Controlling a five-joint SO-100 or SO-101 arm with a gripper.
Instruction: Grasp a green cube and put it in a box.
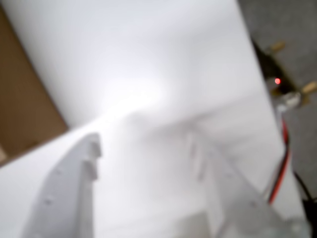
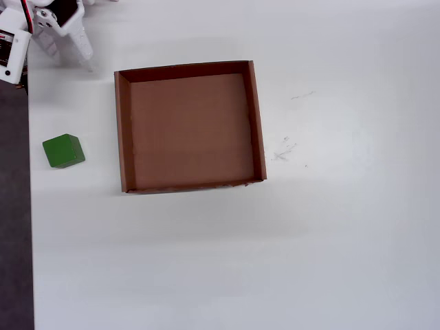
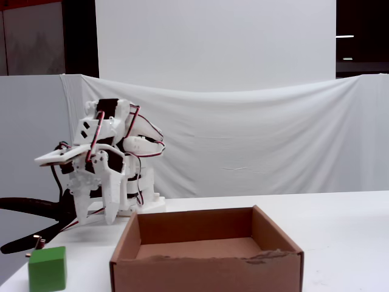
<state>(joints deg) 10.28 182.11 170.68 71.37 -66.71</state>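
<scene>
Cube [image 2: 64,150] (green, on the surface left of the box [image 2: 121,130] in the overhead view) lies off to the side of the empty hand [image 2: 74,60], fingers slightly parted, well apart.

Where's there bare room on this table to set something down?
Overhead: the wide white stretch right of the box and the whole strip below it are bare. Tighter: the left edge, with the green cube, and the top-left corner by the gripper.
</scene>
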